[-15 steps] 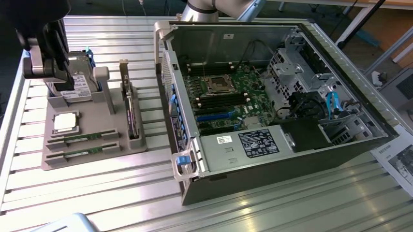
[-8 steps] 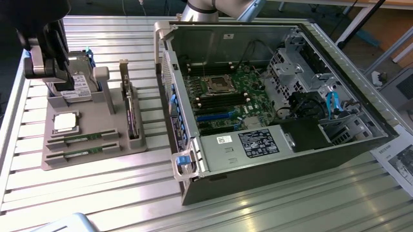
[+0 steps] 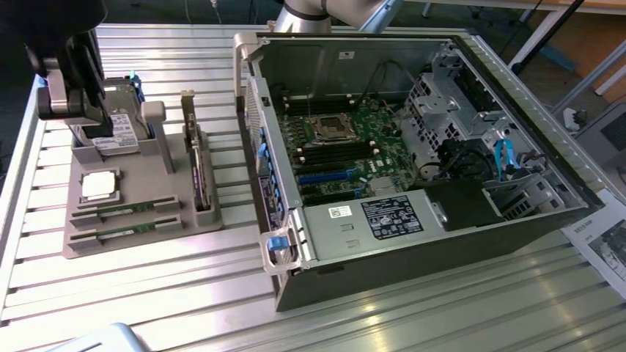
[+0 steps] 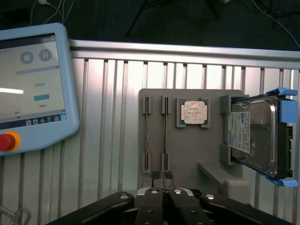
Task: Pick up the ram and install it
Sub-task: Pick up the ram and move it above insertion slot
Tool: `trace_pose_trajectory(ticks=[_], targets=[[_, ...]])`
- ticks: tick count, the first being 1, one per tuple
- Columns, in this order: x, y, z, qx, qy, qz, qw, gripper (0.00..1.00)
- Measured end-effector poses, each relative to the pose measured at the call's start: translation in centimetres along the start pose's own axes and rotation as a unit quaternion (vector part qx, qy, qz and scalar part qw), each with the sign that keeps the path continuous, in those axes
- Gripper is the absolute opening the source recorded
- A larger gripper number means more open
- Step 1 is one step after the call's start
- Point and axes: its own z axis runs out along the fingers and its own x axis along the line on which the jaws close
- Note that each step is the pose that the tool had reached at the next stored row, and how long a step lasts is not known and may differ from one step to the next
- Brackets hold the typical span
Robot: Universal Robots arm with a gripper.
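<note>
Exterior view, read as a clock face: an open computer case (image 3: 411,264) lies on a table (image 3: 411,323) from centre to three o'clock, with a motherboard (image 3: 364,139) inside. A tray (image 3: 146,246) sits at nine o'clock. On the tray: hard drive (image 3: 119,130) at twelve, processor (image 3: 100,186) at nine, expansion card (image 3: 199,172) at three, first ram stick (image 3: 127,210) and second ram stick (image 3: 127,233) at six.

Counted on the one grey holder (image 3: 146,181): two ram sticks, alike, namely the near ram stick (image 3: 125,234) and the far ram stick (image 3: 125,210); one square silver processor chip (image 3: 99,186); one hard drive (image 3: 120,130); one dark expansion card (image 3: 199,172). At the exterior view's right of the holder, one open computer case (image 3: 411,257), with one motherboard (image 3: 342,150) inside. Also one teach pendant (image 4: 33,84), with one red button (image 4: 5,140).
</note>
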Motion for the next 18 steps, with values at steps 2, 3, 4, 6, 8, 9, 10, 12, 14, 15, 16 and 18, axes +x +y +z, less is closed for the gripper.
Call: trace_pose_trajectory(ticks=[2,3,4,6,8,9,10,12,14,15,16,18], targets=[[0.0,0.0,0.02,0.0002,0.0,0.0,1.0,0.1],[0.01,-0.01,0.04,0.0008,0.0,0.0,1.0,0.1],[0.01,-0.01,0.06,0.0016,0.0,0.0,1.0,0.1],[0.01,-0.01,0.07,0.0032,0.0001,0.0,1.0,0.1],[0.0,-0.01,0.08,0.0044,0.0002,0.0,1.0,0.1],[0.0,-0.01,0.08,0.0044,0.0002,0.0,1.0,0.1],[0.0,-0.01,0.08,0.0044,0.0002,0.0,1.0,0.1],[0.0,-0.01,0.08,0.0044,0.0002,0.0,1.0,0.1],[0.0,-0.01,0.08,0.0043,0.0002,0.0,1.0,0.1],[0.0,-0.01,0.1,0.0043,0.0002,0.0,1.0,0.1],[0.0,-0.01,0.13,0.0044,0.0002,0.0,1.0,0.1],[0.0,-0.01,0.19,0.0044,0.0002,0.0,1.0,0.1]])
